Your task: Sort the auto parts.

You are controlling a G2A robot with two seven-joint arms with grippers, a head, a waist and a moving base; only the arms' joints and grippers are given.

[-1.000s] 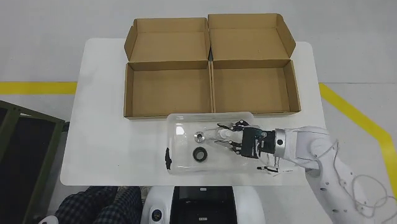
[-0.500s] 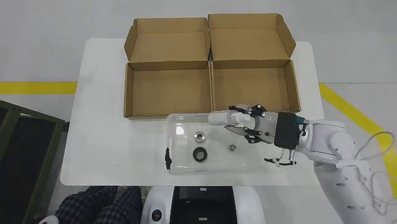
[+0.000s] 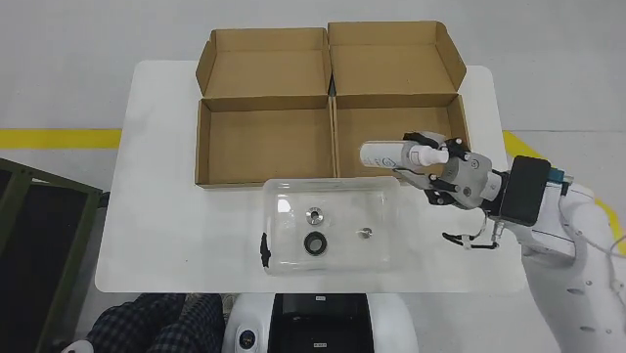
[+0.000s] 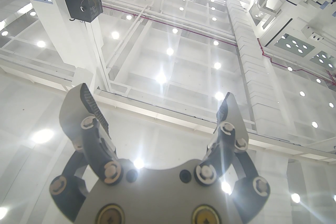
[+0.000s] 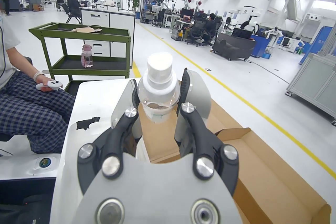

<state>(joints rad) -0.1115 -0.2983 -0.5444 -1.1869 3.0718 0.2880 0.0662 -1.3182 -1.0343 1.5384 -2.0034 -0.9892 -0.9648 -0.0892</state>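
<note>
My right gripper (image 3: pixel 423 160) is shut on a white spray bottle (image 3: pixel 384 154), held lying sideways above the front wall of the right cardboard box (image 3: pixel 396 141). The right wrist view shows the bottle (image 5: pixel 159 70) clamped between both fingers (image 5: pixel 193 89) of that gripper (image 5: pixel 160 101), cap pointing toward the camera. A clear plastic tray (image 3: pixel 284 197) at the table's front holds a silver round part (image 3: pixel 313 216), a black ring (image 3: pixel 316 244) and a small nut (image 3: pixel 365 233). My left gripper (image 4: pixel 156 93) is open, holds nothing and points at the ceiling.
A second cardboard box (image 3: pixel 264 143) with bare floor stands left of the right one, both with lids folded back. A black scrap (image 3: pixel 263 248) lies at the tray's left edge. A green cart (image 5: pixel 78 51) stands off the table's left side.
My right gripper has lifted the spray bottle out of the clear tray and carried it right and back, up over the right box's front wall.
</note>
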